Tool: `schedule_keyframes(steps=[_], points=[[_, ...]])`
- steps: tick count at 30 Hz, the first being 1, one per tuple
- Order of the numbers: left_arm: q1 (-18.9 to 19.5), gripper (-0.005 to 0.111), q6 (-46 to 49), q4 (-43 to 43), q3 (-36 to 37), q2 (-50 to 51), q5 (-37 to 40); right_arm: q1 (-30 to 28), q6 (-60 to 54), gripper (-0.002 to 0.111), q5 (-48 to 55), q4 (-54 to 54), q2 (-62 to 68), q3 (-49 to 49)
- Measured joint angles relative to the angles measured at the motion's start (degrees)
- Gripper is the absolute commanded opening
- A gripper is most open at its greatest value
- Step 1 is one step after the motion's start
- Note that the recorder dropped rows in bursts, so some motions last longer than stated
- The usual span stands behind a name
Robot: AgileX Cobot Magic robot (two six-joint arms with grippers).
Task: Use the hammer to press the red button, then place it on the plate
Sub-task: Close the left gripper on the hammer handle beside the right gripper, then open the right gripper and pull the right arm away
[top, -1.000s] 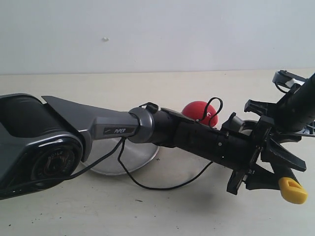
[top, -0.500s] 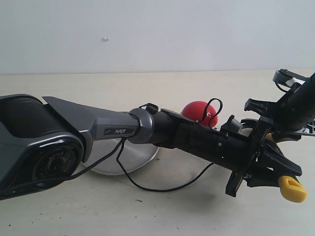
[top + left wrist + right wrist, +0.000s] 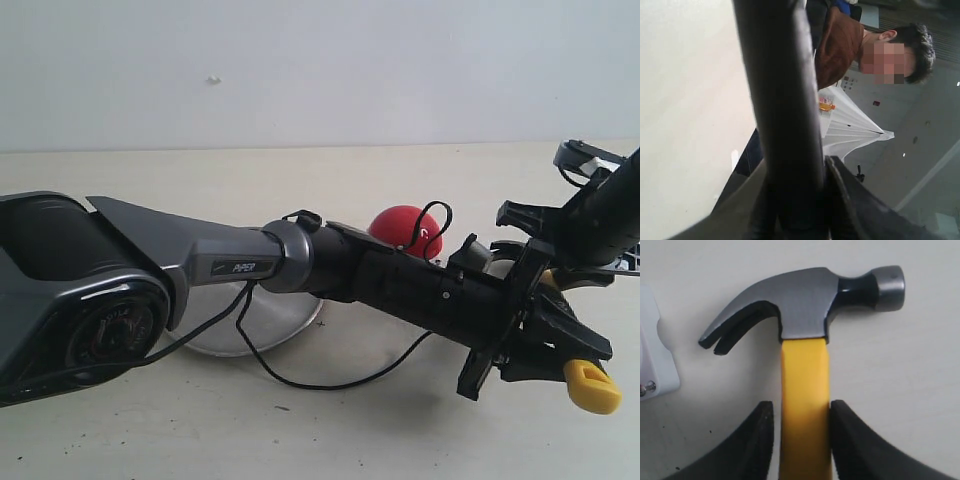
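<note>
— Spotted the hammer (image 3: 805, 365)?
— Spotted at the right of the exterior view, right of the button (image 3: 398, 224) and well apart from the plate (image 3: 285, 315).

— Held how?
— Held loosely at the yellow neck by the right gripper (image 3: 802, 410), with a gap opening between its left finger and the handle. Showed its dark head whole beyond the fingertips, claw toward a white block (image 3: 652, 355), striking face away from it.

— And at the other end?
— Clamped there. Gripped round the black handle by the left gripper (image 3: 796, 175), with a finger snug on each side in the blurred left wrist view. Poked its yellow end (image 3: 592, 386) out past that gripper, toward the lower right of the exterior view.

— Resting on the table (image 3: 330, 430) or lifted off it?
— Could not tell. Looked low over the pale top, nothing surer.

— And the button?
— Peeked out red behind the left arm (image 3: 200, 265), right of the middle, partly hidden by the wrist and by a loop of black cable (image 3: 300, 380).

— The plate?
— Lay on the table farther left, half covered by that same arm, only part of the rim and dish showing. Carried no hammer yet.

— Anything else?
— Caught a person (image 3: 840, 45) in a brown shirt in the left wrist view, face blurred, beyond the handle.
</note>
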Motion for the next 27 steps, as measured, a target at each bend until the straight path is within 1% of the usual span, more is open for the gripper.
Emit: schedule_keyframes(steps=[2,5,12,23,27], points=[[0.0,0.000,0.4,0.2,0.0,0.0,0.0,0.0,-1.6,0.059,0.0,0.0,0.0,0.0],[0.0,0.000,0.8,0.3,0.0,0.0,0.0,0.0,-3.0,0.062,-0.2,0.0,0.0,0.0],[0.0,0.000,1.0,0.3,0.0,0.0,0.0,0.0,-3.5,0.062,-0.4,0.0,-0.9,0.0],[0.0,0.000,2.7,0.6,0.0,0.0,0.0,0.0,-3.6,0.062,-1.4,0.0,-9.3,-1.9],[0.0,0.000,4.2,1.2,0.0,-0.2,-0.3,0.0,-3.8,0.062,0.0,-3.0,-14.1,-1.9]])
